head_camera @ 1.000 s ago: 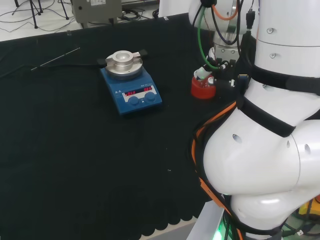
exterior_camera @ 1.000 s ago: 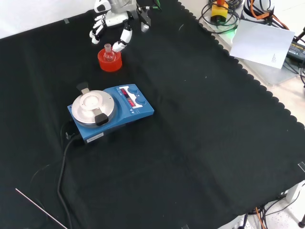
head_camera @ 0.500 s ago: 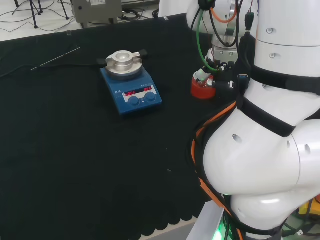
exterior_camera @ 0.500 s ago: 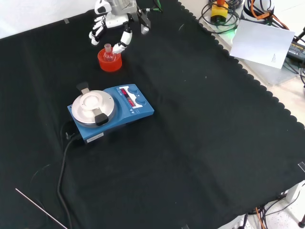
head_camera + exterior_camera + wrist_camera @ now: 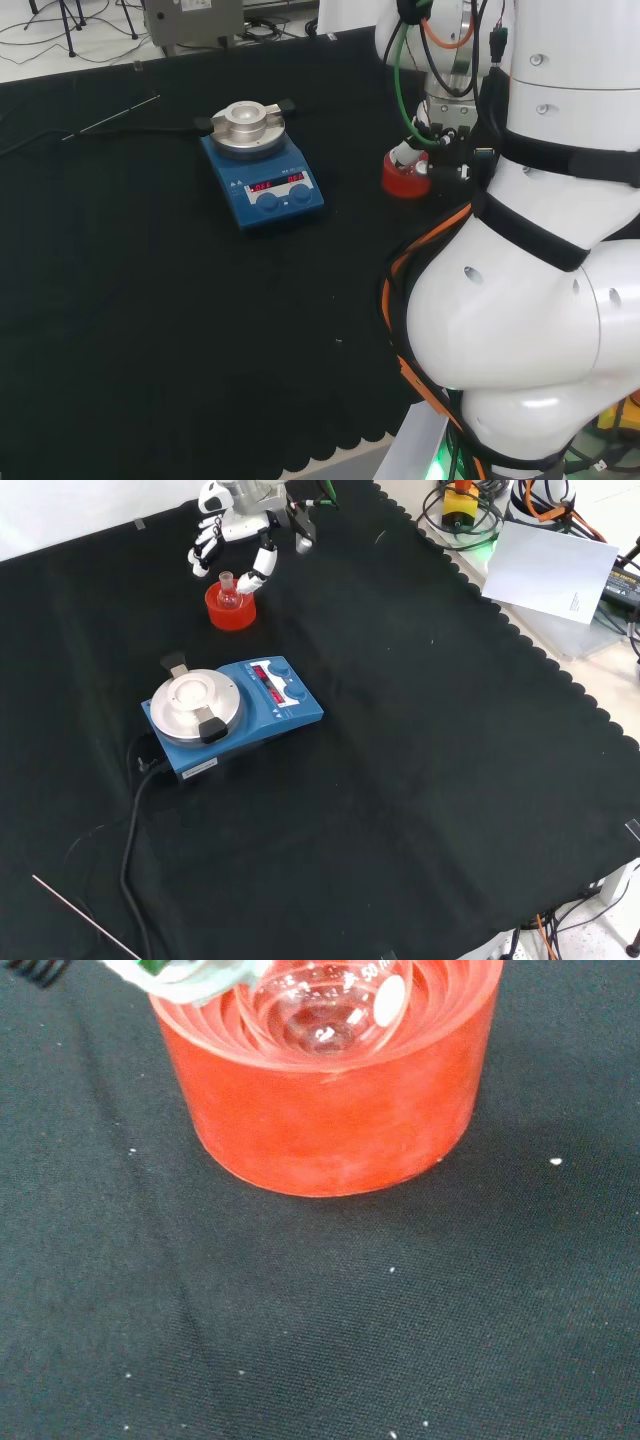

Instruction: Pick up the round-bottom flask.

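Note:
A small clear round-bottom flask (image 5: 229,590) sits upright in a red ribbed ring stand (image 5: 231,611) near the far edge of the cloth in the front view. The hand (image 5: 243,522) hangs just beyond it, open. Its fingers (image 5: 204,547) spread to the left of the flask's neck, and one fingertip (image 5: 258,572) comes down close at the neck's right, apart from the glass as far as I can tell. In the head view the hand (image 5: 404,153) overlaps the red stand (image 5: 401,182). The wrist view shows the flask's bulb (image 5: 322,1000) nested in the stand (image 5: 330,1100).
A blue hotplate stirrer (image 5: 232,712) with a round metal top stands nearer on the cloth in the front view, its black cable (image 5: 128,850) trailing toward the near edge. A thin rod (image 5: 85,917) lies at the near left. The arm's white links (image 5: 530,250) stand at the head view's right.
The hand has shifted slightly over the stand, covering a little more of it in the head view. Flask, stand and hotplate have not moved.

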You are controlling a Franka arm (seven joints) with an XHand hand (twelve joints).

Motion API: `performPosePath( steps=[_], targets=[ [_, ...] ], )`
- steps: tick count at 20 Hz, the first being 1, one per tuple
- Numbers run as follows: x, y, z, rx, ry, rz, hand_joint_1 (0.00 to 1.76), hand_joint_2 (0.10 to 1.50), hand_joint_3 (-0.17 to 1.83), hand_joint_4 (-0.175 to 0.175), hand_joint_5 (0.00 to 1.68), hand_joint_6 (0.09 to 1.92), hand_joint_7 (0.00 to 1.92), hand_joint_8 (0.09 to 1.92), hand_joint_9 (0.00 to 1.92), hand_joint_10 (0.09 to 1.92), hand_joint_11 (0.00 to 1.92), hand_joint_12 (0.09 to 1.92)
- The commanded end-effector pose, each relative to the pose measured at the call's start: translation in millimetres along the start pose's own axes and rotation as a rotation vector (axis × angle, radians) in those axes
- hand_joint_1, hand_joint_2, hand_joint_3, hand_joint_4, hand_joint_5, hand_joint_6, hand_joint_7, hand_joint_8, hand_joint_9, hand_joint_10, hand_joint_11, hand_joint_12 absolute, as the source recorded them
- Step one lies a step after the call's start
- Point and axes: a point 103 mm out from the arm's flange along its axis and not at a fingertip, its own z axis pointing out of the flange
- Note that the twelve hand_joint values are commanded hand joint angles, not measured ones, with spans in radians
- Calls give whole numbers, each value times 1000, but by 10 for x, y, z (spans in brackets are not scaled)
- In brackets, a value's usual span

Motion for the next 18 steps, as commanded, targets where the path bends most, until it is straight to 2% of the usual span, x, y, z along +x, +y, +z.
performPosePath(
  steps=[1, 18],
  targets=[
    [-39, 17, 22, 5, 0, 7, 848, 664, 640, -37, 524, 87, 149, 587, 293, 659, 0, 1245],
    [-22, 68, 27, 1, -11, 1, 850, 685, 654, -32, 684, 101, 168, 589, 302, 657, 0, 1252]
  ],
)
